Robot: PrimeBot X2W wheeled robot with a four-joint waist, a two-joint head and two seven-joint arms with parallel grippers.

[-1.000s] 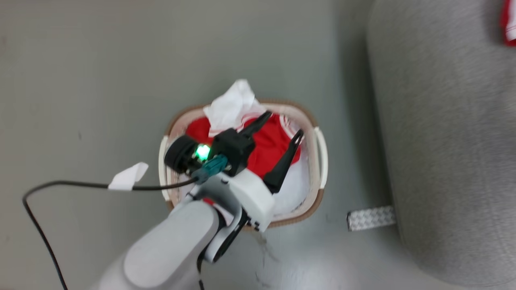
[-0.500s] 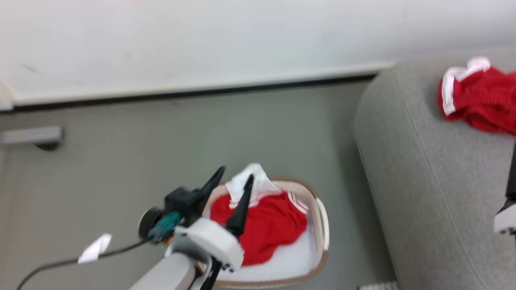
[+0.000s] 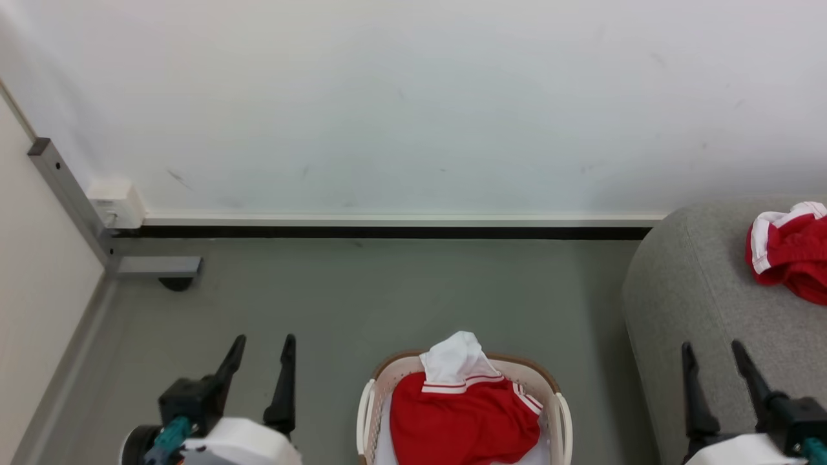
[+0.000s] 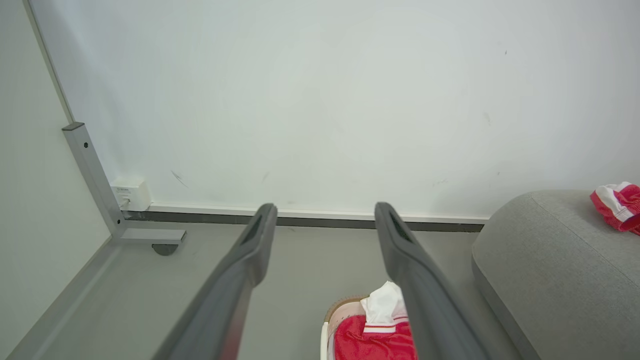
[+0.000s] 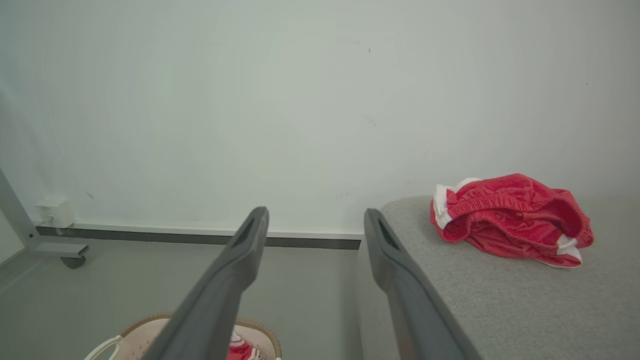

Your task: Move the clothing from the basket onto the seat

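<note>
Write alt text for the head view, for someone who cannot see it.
A red sports garment with white striped trim lies in the cream-white perforated plastic laundry basket at bottom centre. A second red-and-white garment rests on the large grey upholstered seat at right. The left claw and right claw stand open and empty at the lower corners.

Head camera looks forward-down over the basket (image 3: 382, 387); both wrist cameras face the same wall (image 4: 320, 100).

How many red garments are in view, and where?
2. One red garment lies in the basket; the second garment lies bunched on the seat. Others may be hidden beneath the basket's top piece.
</note>
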